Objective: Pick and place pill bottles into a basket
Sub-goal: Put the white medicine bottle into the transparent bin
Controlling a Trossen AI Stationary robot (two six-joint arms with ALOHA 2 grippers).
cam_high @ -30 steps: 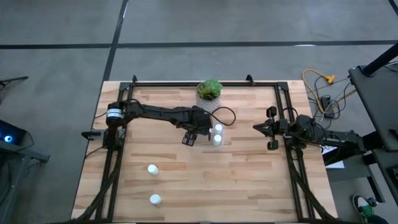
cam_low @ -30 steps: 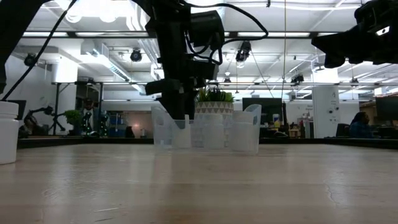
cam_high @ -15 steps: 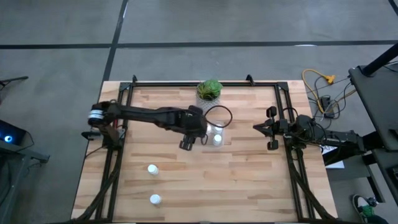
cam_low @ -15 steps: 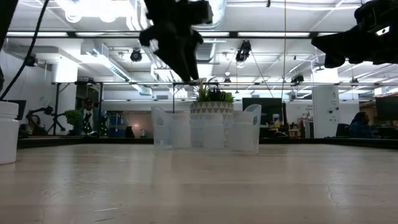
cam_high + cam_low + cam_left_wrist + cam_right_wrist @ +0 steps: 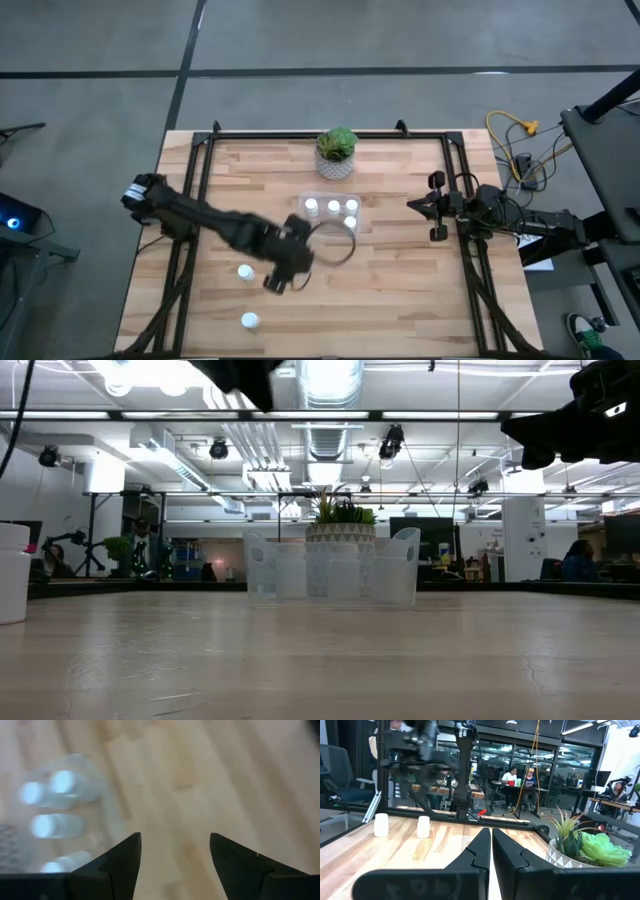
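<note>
The clear basket (image 5: 333,214) sits at the table's middle with several white pill bottles (image 5: 333,207) standing in it; in the low view (image 5: 330,570) it shows in front of the plant. Two more pill bottles stand on the table at the near left (image 5: 245,271) (image 5: 249,320); they also show in the right wrist view (image 5: 381,825) (image 5: 423,826). My left gripper (image 5: 272,284) is open and empty, above the table just right of the nearer-to-basket bottle; its wrist view (image 5: 175,855) shows bare wood between the fingers. My right gripper (image 5: 491,851) is shut and empty at the right edge (image 5: 415,206).
A white pot with a green plant (image 5: 337,148) stands behind the basket near the far edge. A black frame rail (image 5: 300,134) borders the table. Bare wood lies right of the two loose bottles (image 5: 400,290).
My left gripper has risen out of the basket's left part and swung toward the table's near left, ending beside the bottle standing there. The basket's bottles that it covered now show. The basket and the loose bottles have stayed in place.
</note>
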